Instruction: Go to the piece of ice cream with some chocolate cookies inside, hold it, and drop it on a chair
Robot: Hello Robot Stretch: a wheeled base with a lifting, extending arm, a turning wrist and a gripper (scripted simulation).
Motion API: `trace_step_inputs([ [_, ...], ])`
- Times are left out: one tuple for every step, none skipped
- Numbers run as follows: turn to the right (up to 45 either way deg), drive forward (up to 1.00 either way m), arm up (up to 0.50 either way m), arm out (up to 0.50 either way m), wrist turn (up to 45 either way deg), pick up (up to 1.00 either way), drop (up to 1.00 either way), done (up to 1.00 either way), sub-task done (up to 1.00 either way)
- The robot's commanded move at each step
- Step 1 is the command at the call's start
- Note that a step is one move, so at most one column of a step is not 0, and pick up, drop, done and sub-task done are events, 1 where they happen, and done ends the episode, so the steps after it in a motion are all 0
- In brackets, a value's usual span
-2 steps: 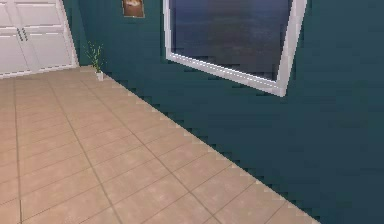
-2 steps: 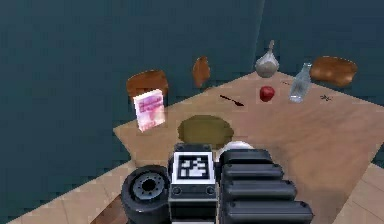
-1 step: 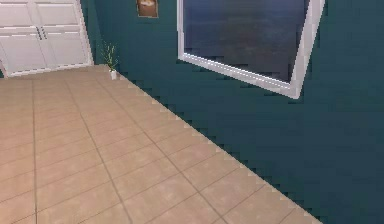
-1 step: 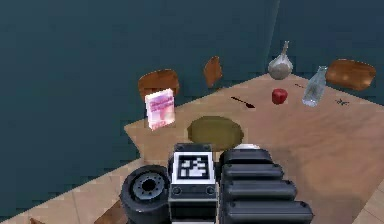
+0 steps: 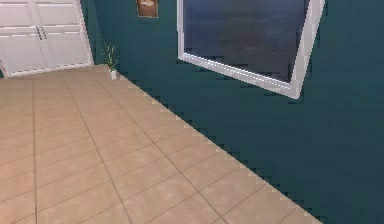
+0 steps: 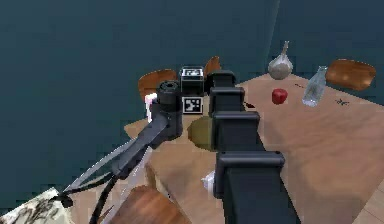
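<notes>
Wooden table spreads across the arm side view's right, while off its edge at lower left the gripper holds the pale, dark-flecked piece of ice cream clear of any surface.

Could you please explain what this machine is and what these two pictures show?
It is a wheeled robot with one extending arm. The forward view looks ahead: tiled floor, a teal wall, a window and white doors. The arm side view looks out sideways: the dark bar is the arm, ending in the tool. A round wooden table there carries a garlic bulb, a glass bottle and a small red thing, with chairs around. The tool holds something pale and dark-flecked.
</notes>
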Motion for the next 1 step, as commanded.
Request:
trace_step_inputs([
  [0.0,0.00,0.00,0.00,45.0,0.00,0.00,0.00,0.00],
])
